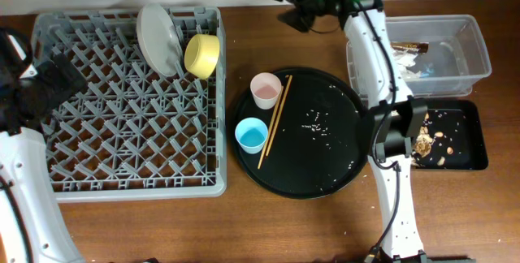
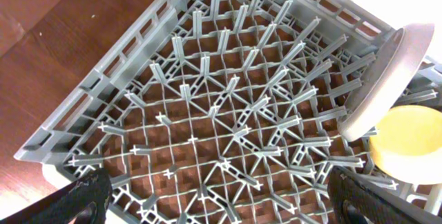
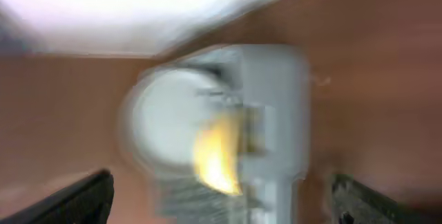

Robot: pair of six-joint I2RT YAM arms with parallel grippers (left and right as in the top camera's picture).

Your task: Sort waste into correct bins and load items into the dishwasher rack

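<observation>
- dishwasher rack (image 1: pixel 122 133): large, square, grey plastic, an open lattice of upright pegs. The brown wooden table (image 1: pixel 122 230) shows through the grid.
- left gripper (image 2: pixel 221 195): at the rack's left side, fingers spread wide, nothing between them. The peg field lies straight ahead of it.
- plate (image 1: pixel 157 38): pale grey, round, smooth, standing on edge in the rack. It is ahead and to the right of the left gripper.
- yellow bowl (image 1: pixel 202 54): glossy, tipped on its side, close against the plate in the rack's corner.
- right gripper (image 3: pixel 221 196): over the table beside that same rack corner, fingers spread, empty. Its wrist view is blurred; ahead of it the plate reads only as a pale disc and the bowl as a yellow smear.
- round black tray (image 1: pixel 325 174): nearer the arm's base than the right gripper. It holds:
  - pink cup (image 1: pixel 266 90) and blue cup (image 1: pixel 251 135), both upright and apart;
  - two thin wooden chopsticks (image 1: pixel 275 121) lying together, just beside the cups;
  - scattered white rice grains (image 1: pixel 315 122).
- clear tub (image 1: pixel 475 32): transparent, rectangular, off to the right gripper's side, away from the rack. A brown wrapper (image 1: pixel 410 48) and crumpled white tissue (image 1: pixel 421 70) lie at the end nearest that gripper.
- black rectangular tray (image 1: pixel 467 145): shallow, just beside the tub. Brownish food scraps (image 1: pixel 424 143) and pale crumbs lie in it.
</observation>
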